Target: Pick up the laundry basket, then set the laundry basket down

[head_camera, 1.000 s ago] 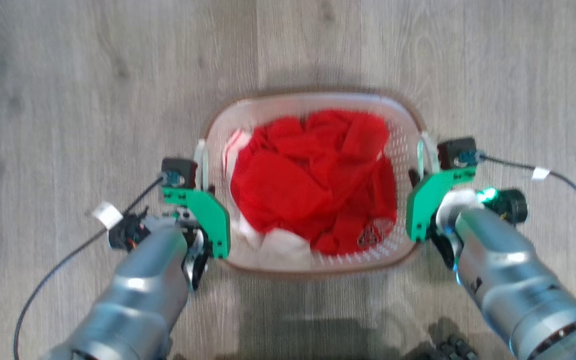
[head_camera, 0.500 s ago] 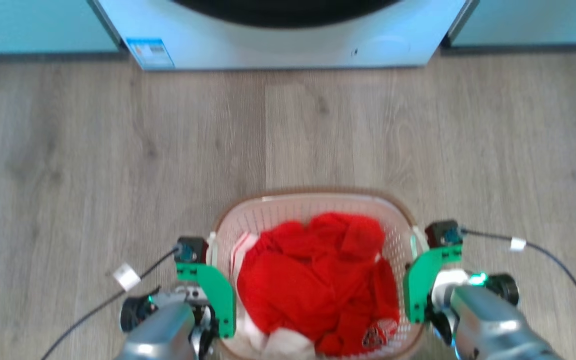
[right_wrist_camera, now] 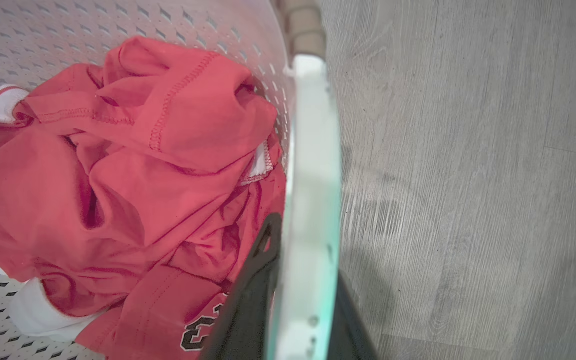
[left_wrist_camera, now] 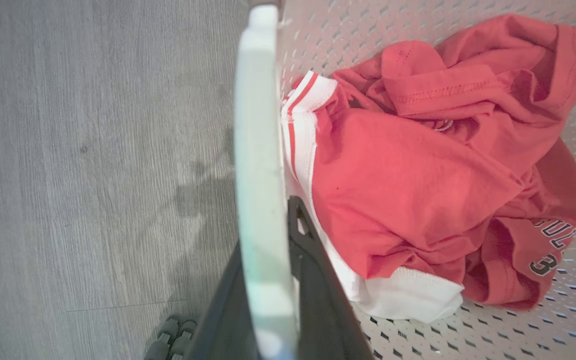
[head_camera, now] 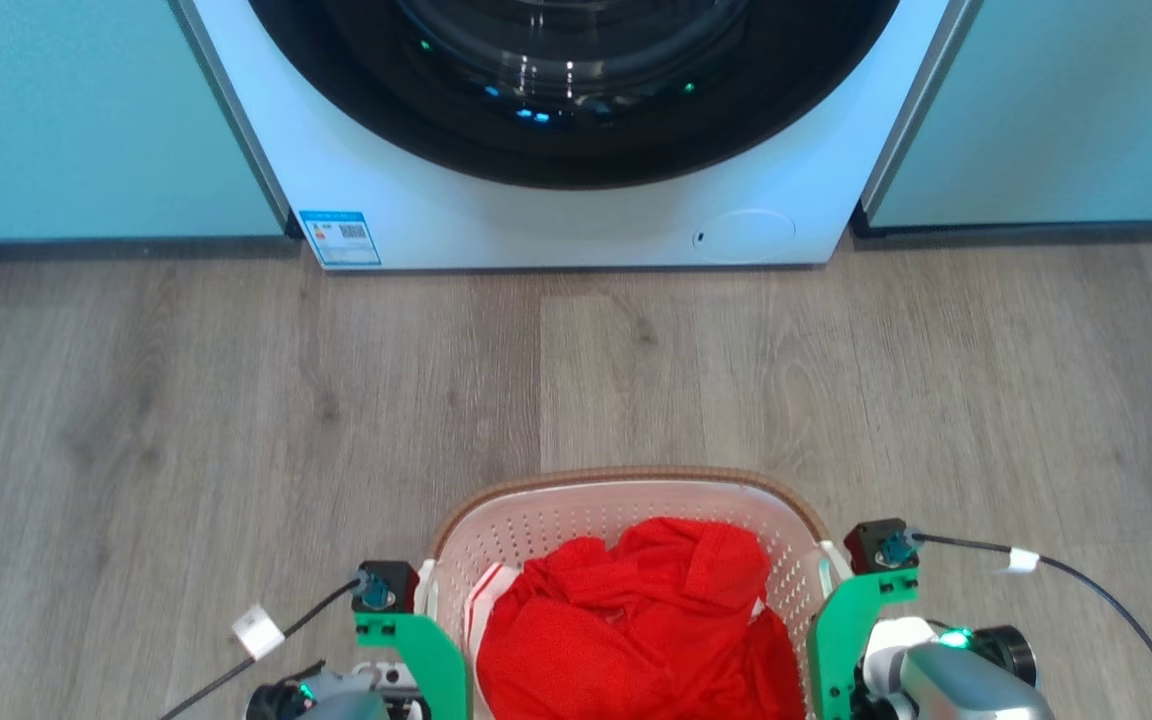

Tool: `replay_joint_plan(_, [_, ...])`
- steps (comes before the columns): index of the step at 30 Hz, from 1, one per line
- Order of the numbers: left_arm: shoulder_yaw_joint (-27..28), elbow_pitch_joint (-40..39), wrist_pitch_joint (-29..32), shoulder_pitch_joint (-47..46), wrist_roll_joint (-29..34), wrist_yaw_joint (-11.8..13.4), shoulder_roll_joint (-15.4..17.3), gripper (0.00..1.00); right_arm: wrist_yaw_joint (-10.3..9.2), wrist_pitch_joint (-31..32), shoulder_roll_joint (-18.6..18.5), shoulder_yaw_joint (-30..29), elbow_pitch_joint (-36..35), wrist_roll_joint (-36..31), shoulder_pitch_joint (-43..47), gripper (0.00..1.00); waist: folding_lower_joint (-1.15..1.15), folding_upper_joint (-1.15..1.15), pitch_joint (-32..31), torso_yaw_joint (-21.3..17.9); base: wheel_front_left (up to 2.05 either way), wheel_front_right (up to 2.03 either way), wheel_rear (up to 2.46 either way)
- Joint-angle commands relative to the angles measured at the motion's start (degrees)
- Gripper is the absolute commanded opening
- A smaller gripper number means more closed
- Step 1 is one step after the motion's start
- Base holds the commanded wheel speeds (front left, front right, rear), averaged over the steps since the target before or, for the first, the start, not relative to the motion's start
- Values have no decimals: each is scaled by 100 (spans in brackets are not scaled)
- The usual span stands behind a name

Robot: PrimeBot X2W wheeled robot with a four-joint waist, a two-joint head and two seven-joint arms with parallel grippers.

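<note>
"Laundry basket (head_camera: 626,472) first: where was it?"

"At six o'clock in the head view, low against the frame's edge, with red clothes (head_camera: 636,630) heaped inside. I judged it was off the floor (head_camera: 236,400). Both side handles stood upright, and the shadows in the wrist views lay apart from its wall."

"And the grip?"

"The left end effector (left_wrist_camera: 268,240), at its nine o'clock, was pinching the left handle (left_wrist_camera: 258,125), one dark finger on either side of the pale strip. The right end effector (right_wrist_camera: 308,250), at three o'clock, pinched the right handle (right_wrist_camera: 315,125) likewise."

"So how far along was it?"

"The pick-up looked done, or all but done. The setting down was left. A washing machine (head_camera: 576,215) stood at twelve o'clock, well apart across the floor. Whether that was the spot, I couldn't tell."

"Any worry?"

"Thin handles, two grips. Both arms would need to lower evenly, or it would tip."
</note>
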Motion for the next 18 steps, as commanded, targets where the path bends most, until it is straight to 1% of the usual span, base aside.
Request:
replay_joint_plan(1, [19, 21, -70, -107, -6, -22, 133, 0, 13, -47, 41, 116, -53, 9, 68, 0, 1, -1, -83, 22, 0, 0, 0])
replay_joint_plan(11, [-92, 571, -326, -129, -115, -482, 133, 0, 13, -77, 41, 364, -29, 210, 108, 0, 1, -1, -244, 27, 0, 0, 0])
replay_joint_plan(18, [-109, 734, -440, -220, -132, -661, 138, 0, 13, -149, 41, 505, 11, 291, 52, 0, 1, -1, -197, -8, 0, 0, 0])
